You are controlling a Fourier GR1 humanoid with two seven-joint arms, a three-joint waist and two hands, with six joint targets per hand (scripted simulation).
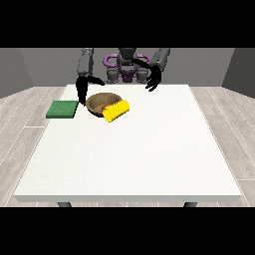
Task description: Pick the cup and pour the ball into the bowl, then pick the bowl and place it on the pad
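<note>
The hand at the view's left (pixel 80 91) hangs down over the table, just beside the left rim of the bowl (pixel 99 103), between the bowl and the pad. I see its fingers pointing down towards the table, rather straight, and they hold nothing; if they touch the bowl's rim I cannot tell. The hand at the view's right (pixel 154 78) is raised above the far part of the table, well apart from the bowl, with relaxed fingers that hang down a little and are empty.

The brown bowl stands on the white table (pixel 134 154), in its far left part. The yellow cup (pixel 116 110) lies on its side, touching the bowl's near right rim, with one end towards the bowl and the other end towards the view's right. Inside the bowl I see a small red spot (pixel 104 106) close to the cup, maybe the ball, but it is too small for me to be sure. The green pad (pixel 63 109) lies flat near the table's left edge, to the left of the bowl and apart from it
</note>
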